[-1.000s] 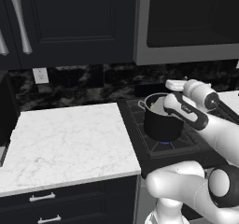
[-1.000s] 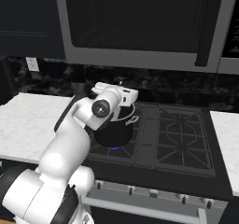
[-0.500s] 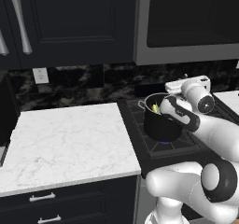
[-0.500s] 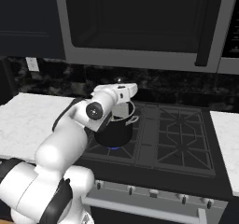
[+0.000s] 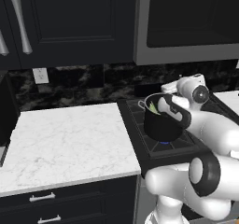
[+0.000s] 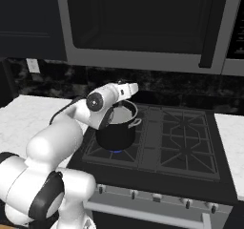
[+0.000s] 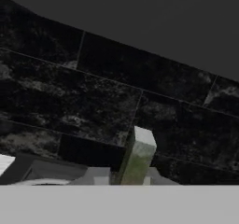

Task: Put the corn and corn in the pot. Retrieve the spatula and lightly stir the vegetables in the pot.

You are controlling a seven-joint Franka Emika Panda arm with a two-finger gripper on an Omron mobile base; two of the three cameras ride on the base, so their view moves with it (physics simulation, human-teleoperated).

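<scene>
Claw [image 6: 135, 87] clamped on the greenish spatula [image 7: 136, 158], above the pot [image 6: 116, 128]: lower gently inside, sweeping slowly, clear of the rim.

The arm [image 5: 210, 134] is glossy white and built of fat, rounded segments. The joints between them are dark: a black ring [image 5: 201, 174] goes around the big lower joint, and a black band [image 5: 179, 115] wraps the forearm. Near the hand sits a round dark grey cap [image 6: 95, 101] with a small pale dot in its centre. The hand [image 6: 125, 89] is a white, boxy block.
</scene>
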